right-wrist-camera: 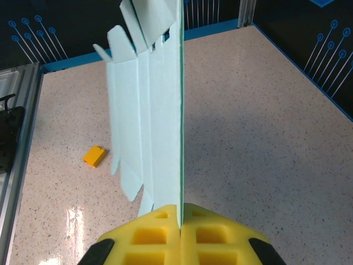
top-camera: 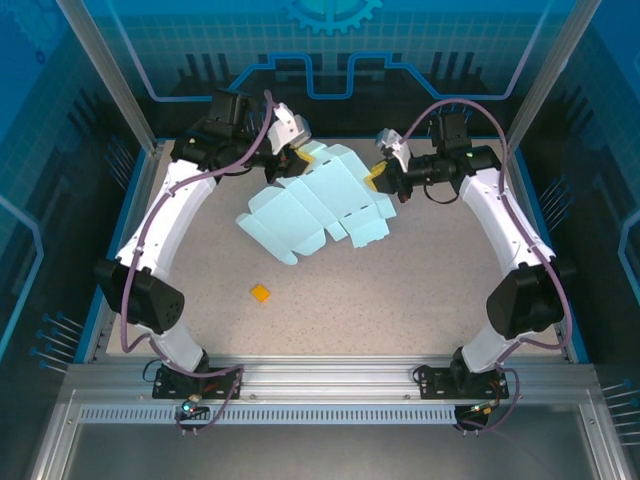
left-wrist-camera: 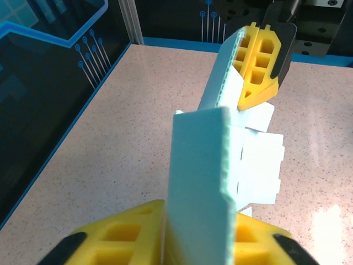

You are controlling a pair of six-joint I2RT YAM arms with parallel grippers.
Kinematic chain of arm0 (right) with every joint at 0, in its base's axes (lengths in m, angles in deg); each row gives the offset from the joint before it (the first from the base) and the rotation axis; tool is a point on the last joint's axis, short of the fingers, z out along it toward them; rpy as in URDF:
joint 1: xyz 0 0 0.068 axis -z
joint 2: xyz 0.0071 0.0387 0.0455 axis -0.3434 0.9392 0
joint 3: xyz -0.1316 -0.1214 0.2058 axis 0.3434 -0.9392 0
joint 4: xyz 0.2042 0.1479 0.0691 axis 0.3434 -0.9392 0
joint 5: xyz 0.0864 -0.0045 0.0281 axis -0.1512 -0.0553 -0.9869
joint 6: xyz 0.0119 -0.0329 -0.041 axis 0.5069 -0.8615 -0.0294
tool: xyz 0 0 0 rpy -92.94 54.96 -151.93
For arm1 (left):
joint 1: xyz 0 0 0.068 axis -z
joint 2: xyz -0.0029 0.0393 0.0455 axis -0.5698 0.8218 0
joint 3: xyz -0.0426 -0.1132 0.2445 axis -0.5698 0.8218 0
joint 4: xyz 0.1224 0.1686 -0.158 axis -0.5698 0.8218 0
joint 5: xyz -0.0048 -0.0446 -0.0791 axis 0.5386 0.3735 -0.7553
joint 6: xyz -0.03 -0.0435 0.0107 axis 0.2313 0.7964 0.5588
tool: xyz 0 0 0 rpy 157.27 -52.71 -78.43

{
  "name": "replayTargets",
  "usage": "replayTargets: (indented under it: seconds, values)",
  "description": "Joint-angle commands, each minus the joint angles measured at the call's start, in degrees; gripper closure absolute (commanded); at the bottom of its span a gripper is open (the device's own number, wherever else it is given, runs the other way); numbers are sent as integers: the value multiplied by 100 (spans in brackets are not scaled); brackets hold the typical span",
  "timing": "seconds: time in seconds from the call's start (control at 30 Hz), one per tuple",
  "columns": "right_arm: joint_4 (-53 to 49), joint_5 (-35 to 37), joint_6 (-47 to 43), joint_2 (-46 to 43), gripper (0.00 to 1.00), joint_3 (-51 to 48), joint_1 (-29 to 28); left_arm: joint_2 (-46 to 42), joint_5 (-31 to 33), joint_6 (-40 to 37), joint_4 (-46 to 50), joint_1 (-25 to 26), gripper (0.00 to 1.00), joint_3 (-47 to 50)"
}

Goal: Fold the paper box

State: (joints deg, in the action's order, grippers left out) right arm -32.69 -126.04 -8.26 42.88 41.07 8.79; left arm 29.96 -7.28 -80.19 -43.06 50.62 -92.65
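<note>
The jaws of the left gripper (left-wrist-camera: 194,238) are closing on one edge of the paper box (top-camera: 320,205). The jaws of the right gripper (right-wrist-camera: 181,234) are pinched shut on the edge across from it. The pale blue sheet stretches between the two grippers, opened out, with its flaps sticking out. A little orange square (top-camera: 260,293) lies on the speckled table (top-camera: 430,290), nearer the left gripper but well apart from both.

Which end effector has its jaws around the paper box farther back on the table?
The left end effector, closing on the far-left edge of the paper box; the right end effector pinches its right edge, slightly nearer the front.
</note>
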Motion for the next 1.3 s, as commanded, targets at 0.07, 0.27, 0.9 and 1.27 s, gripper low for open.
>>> replayTargets:
  seconds: [0.07, 0.27, 0.9, 1.27]
  values:
    - [13, -544, -23, 112, 100, 347, 61, 132, -409, 213, 191, -50, 91, -159]
    - [129, -459, 131, 231, 95, 498, 93, -1, -674, 694, 83, -107, 100, -99]
    - [967, -1614, 13, 142, 35, 99, 315, -1185, -1344, 1913, -1680, -304, 100, 1782]
    - [1602, -1628, 348, 36, 70, -309, 118, -1198, -1362, 2000, -1637, -305, 100, 1849]
